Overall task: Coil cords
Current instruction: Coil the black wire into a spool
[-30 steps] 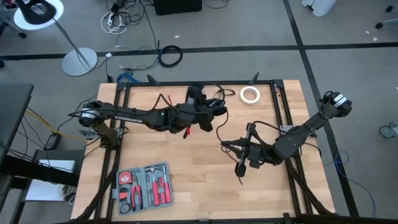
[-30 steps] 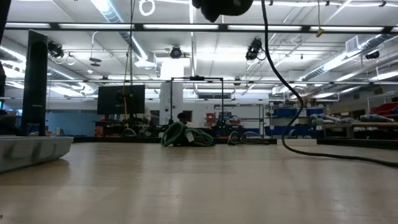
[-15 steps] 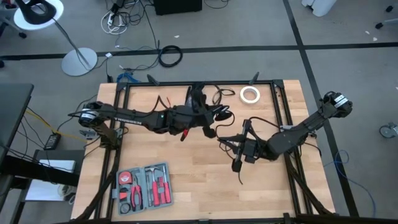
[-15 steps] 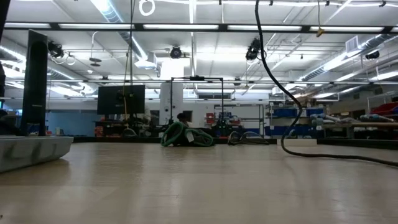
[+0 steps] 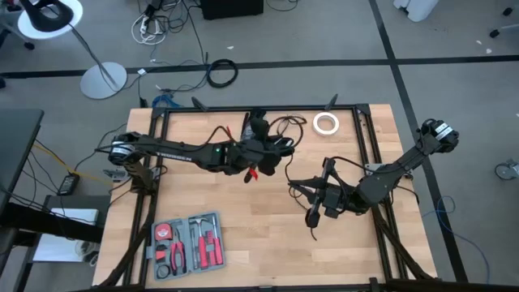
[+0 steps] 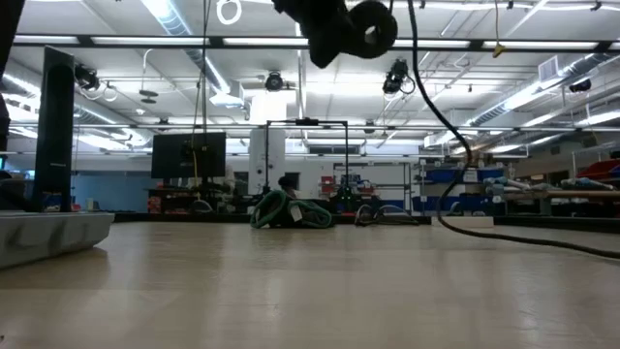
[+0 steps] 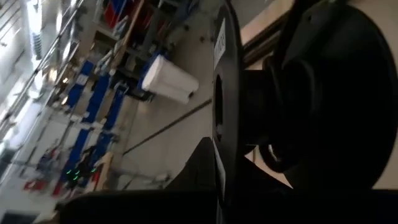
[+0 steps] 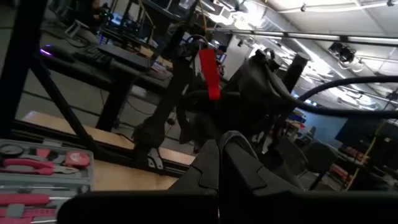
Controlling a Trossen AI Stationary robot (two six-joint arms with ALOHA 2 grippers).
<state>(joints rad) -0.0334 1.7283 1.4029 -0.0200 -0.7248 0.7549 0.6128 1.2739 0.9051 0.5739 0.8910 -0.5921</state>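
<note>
My left gripper (image 5: 263, 154) is above the table's far middle, shut on the rim of a black cord spool (image 6: 341, 27), which fills the left wrist view (image 7: 323, 93). A thin black cord (image 6: 426, 107) runs from the spool to my right gripper, then curves down to the table and lies along it (image 6: 528, 240). My right gripper (image 5: 319, 203) is high over the table right of centre, with its fingers (image 8: 219, 163) together on that cord. A short tail (image 5: 312, 229) lies on the table on the gripper's near side. My left gripper holds the cord spool lifted well clear of the table. The cord hangs slack below it. My right gripper is shut on the cord near its tail end (image 5: 302, 188). The gripper lies nearly level, pointing toward the table's left. Its own fingers hide the contact.
A white tape roll (image 5: 326, 122) lies at the table's far right. An open tool case (image 5: 188, 245) sits at the near left and also shows in the low view (image 6: 48, 233). A thicker black cable ring (image 5: 221, 74) lies on the floor beyond the table.
My left gripper has gone up with the spool, out of the low view, and come back down a little lower than before, turning as it went. The hanging cord has swung with it. My right gripper has shifted slightly toward the table's left and back, still shut.
</note>
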